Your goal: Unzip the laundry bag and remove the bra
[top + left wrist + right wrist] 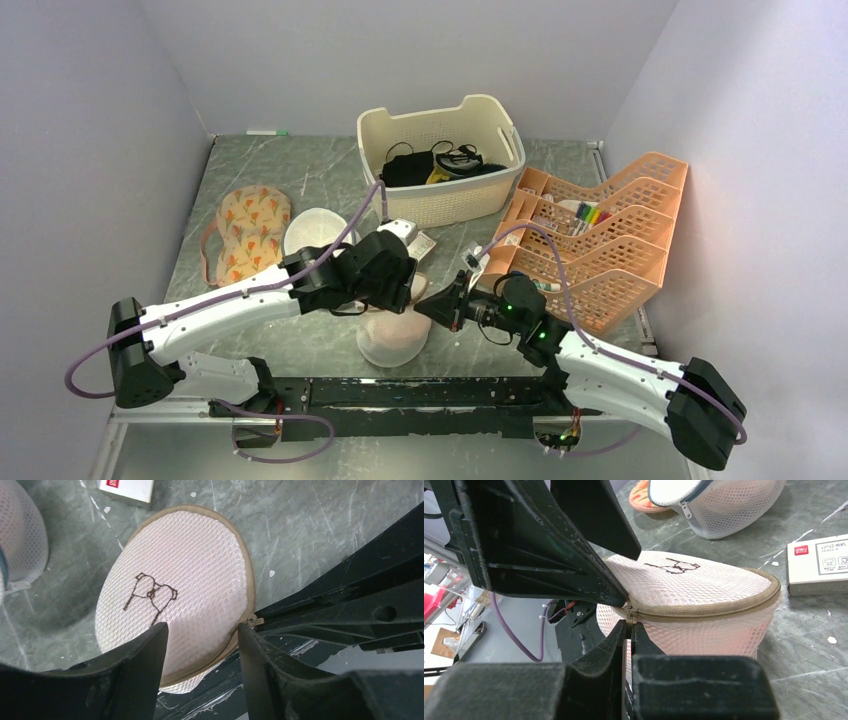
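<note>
Entry: the right gripper (630, 628) has its jaws clenched on the zip pull (629, 616), with the tab pinched right at the fingertips. The laundry bag (704, 582) sits directly ahead of those jaws, its flat face with the black glasses-like mark (672, 566) turned up. The left gripper (202, 630) is released, jaws spread wide. The bag's rim passes between its fingers (145, 652), and the zip pull lies just beside its right-hand finger. In the right wrist view one left finger seems to press on the bag's top edge just above the pull, but we cannot confirm contact. The zip (704, 611) runs closed along all of the rim we can see, so we judge that unzipping has not begun. The pull is secured and the bag is probably braced. A pinkish bra is visible through the mesh. What remains is drawing the pull around the rim, opening the face and lifting the bra out. A plain white mesh bag (724, 505) lies well beyond the jaws, untouched.
</note>
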Available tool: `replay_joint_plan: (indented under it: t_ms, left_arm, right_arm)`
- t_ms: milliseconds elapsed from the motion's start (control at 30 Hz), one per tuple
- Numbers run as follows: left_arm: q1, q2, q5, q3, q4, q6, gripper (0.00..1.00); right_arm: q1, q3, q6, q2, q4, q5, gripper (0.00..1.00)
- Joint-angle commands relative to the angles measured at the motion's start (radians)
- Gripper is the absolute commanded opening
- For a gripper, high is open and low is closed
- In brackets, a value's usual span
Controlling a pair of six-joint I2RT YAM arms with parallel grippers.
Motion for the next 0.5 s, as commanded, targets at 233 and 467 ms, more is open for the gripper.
replay_joint_plan:
  t_ms: [233, 467]
  left_arm:
    - [0.005, 0.031, 0.060, 0.005, 0.056, 0.020, 0.48]
    - [0.005, 0.035, 0.064, 0.028, 0.043, 0.041, 0.20]
  right_arm:
    - [0.005, 0.045, -0.033, -0.033, -0.044, 0.028, 0.00]
    - [0.005, 0.061, -0.029, -0.014, -0.086, 0.072, 0.00]
